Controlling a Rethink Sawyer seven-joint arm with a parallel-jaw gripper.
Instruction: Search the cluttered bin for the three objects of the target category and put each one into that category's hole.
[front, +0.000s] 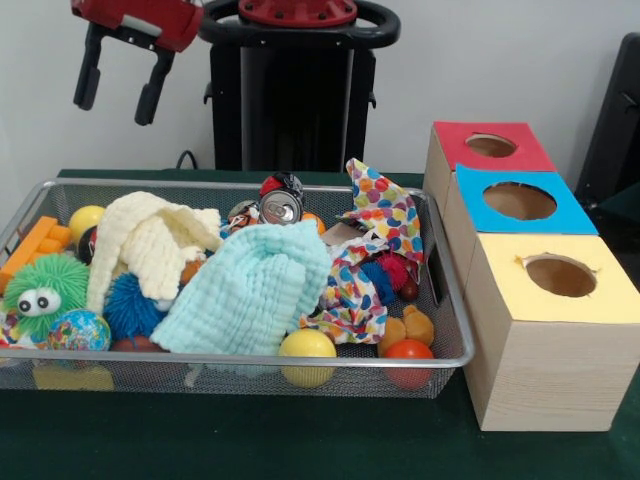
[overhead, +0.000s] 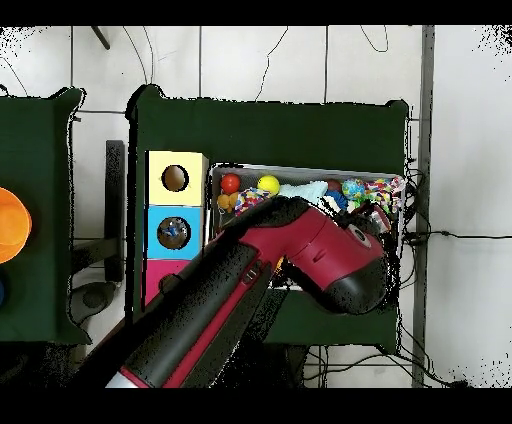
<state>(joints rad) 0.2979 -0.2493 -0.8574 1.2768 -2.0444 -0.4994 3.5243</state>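
Note:
My gripper (front: 114, 108) hangs open and holds nothing, high above the far left corner of the wire bin (front: 250, 361). The bin is piled with a cream cloth (front: 150, 240), a light blue cloth (front: 250, 290) and a spotted cloth (front: 382, 215). A drink can (front: 280, 205) lies at the back. Along the front rim sit a yellow ball (front: 307, 345) and a red ball (front: 408, 350). On the left are a globe ball (front: 78, 330), a green fuzzy toy (front: 45, 290) and a blue spiky ball (front: 132, 305). In the overhead view my arm (overhead: 300, 260) covers most of the bin (overhead: 300, 168).
Three boxes with round holes stand right of the bin: a red-topped box (front: 490, 145), a blue-topped box (front: 520, 200) and a yellow-topped box (front: 560, 275). An orange block (front: 35, 245) and another yellow ball (front: 85, 220) lie at the bin's left end. An orange object (overhead: 10, 225) sits on a separate table.

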